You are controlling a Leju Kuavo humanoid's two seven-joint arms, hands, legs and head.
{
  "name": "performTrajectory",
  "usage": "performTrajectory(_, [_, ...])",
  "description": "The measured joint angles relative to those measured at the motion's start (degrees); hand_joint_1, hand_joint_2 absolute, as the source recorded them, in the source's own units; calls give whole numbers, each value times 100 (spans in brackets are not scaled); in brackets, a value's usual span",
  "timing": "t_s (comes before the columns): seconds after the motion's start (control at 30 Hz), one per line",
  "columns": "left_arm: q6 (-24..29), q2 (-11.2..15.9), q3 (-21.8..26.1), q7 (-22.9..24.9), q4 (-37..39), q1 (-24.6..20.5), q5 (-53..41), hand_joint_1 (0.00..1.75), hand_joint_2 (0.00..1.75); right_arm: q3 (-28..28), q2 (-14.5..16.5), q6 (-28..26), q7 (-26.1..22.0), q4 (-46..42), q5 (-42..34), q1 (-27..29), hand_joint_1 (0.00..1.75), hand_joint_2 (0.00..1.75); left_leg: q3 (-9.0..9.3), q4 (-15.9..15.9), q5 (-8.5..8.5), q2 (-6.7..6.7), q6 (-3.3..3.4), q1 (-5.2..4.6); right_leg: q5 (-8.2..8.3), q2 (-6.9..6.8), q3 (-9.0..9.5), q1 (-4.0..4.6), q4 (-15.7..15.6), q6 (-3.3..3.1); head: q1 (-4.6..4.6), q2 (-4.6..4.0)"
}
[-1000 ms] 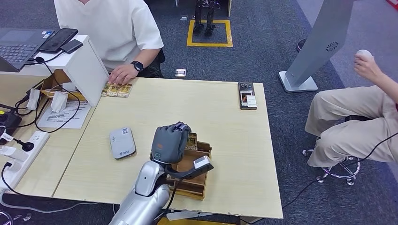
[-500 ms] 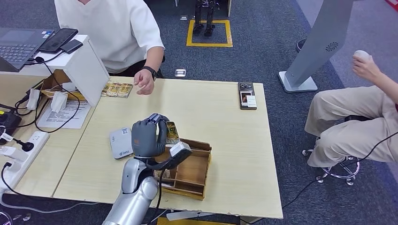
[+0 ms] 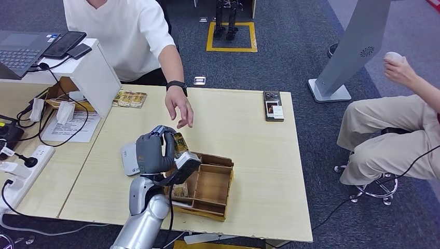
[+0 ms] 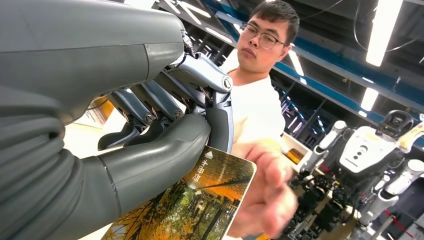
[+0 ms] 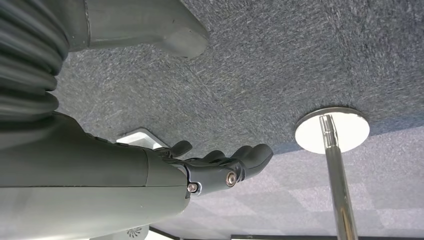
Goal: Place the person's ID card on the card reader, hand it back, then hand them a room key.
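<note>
My left hand (image 3: 152, 153) is raised above the table between the card reader and the wooden box. It pinches a room key card (image 3: 179, 144) printed with autumn trees. In the left wrist view the card (image 4: 195, 205) sits under my thumb (image 4: 150, 155), its free end pointing at the person. The person's hand (image 3: 179, 107) reaches over the table toward the card, a short gap away; up close that hand (image 4: 265, 195) is blurred just behind the card. The grey-white card reader (image 3: 127, 157) lies flat, partly hidden by my hand. My right hand (image 5: 220, 167) hangs over the carpet, fingers apart, holding nothing.
A wooden compartment box (image 3: 210, 188) with more cards stands near the table's front edge. Yellow-brown cards (image 3: 129, 98) lie at the far edge. A phone (image 3: 273, 105) lies at the far right, a white stand (image 3: 96, 72) and cables at the left. Another person (image 3: 394, 129) sits to the right.
My left hand lifted the key card out of the wooden box and carried it left and toward the person. The person's hand left the cards at the far edge and reached toward mine.
</note>
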Motion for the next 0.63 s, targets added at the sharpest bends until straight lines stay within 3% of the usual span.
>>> performTrajectory(0.63, [-2, -68, 999, -118, 64, -304, 155, 175, 175, 0, 0, 0, -17, 0, 106, -1, 0, 175, 0, 0, 0, 1, 0, 0, 0, 1, -1, 0, 0, 0, 0, 0])
